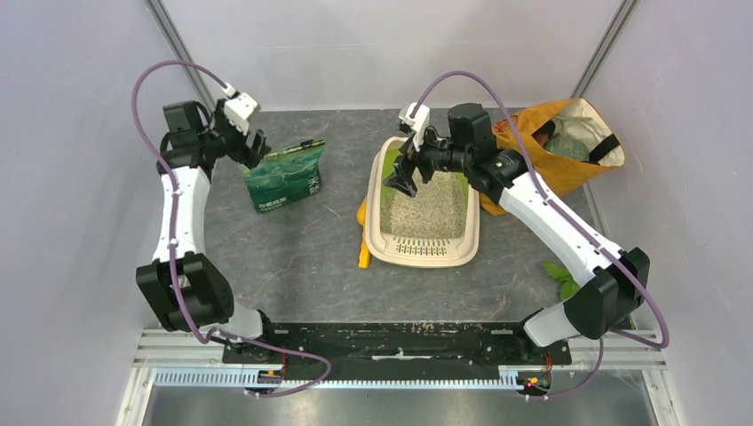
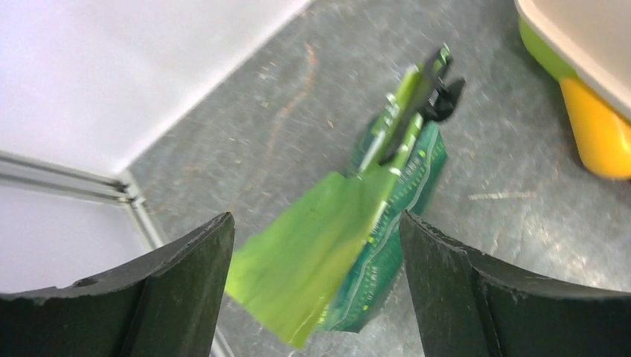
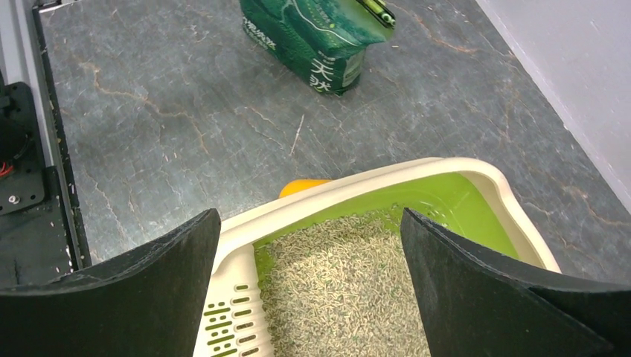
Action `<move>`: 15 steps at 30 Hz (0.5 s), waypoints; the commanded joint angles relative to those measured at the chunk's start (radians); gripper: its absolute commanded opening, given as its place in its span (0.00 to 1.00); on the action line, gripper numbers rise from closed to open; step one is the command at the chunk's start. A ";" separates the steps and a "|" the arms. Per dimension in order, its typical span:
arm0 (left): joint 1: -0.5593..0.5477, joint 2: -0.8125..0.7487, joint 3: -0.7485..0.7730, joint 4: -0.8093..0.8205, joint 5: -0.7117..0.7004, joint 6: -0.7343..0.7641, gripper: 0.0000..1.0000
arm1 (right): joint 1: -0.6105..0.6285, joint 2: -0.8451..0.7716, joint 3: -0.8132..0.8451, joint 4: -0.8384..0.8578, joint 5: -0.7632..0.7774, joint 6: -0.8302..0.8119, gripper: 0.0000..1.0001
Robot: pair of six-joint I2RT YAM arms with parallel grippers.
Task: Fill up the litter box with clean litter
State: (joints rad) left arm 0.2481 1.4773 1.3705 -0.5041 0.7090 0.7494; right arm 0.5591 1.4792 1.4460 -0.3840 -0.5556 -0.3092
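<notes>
The litter box [image 1: 376, 241], beige-rimmed with a lime-green inside, sits mid-table with its slotted grate toward the arms. Pale clean litter [image 1: 431, 209] covers its floor, and the right wrist view shows the granules [image 3: 350, 290] up close inside the rim [image 3: 335, 195]. My right gripper [image 1: 404, 177] hovers open over the box's far end, with nothing between its fingers [image 3: 309, 219]. My left gripper [image 1: 253, 146] stands open just above the green printed bag [image 1: 286, 176]. In the left wrist view the bag's top [image 2: 350, 245] lies below the spread jaws [image 2: 316, 223], apart from both.
An orange fabric bag [image 1: 550, 151] lies at the back right, close behind the right arm. A yellow piece [image 1: 363, 248] sticks out at the box's left side. Green leaves [image 1: 561, 277] lie near the right arm's base. Walls close in on the left, back and right.
</notes>
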 commanded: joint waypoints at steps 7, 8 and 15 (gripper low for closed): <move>-0.056 -0.075 0.253 -0.133 -0.197 -0.299 0.88 | -0.073 -0.139 0.060 -0.072 0.184 0.213 0.97; -0.074 -0.091 0.253 -0.157 -0.232 -0.306 0.88 | -0.084 -0.166 0.043 -0.081 0.223 0.241 0.97; -0.235 -0.223 0.108 -0.220 -0.523 -0.482 0.89 | -0.273 -0.400 -0.188 -0.119 0.266 0.446 0.97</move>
State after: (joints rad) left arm 0.0841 1.3430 1.5665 -0.6582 0.3893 0.4301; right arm 0.3851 1.1873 1.3617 -0.4679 -0.3500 -0.0261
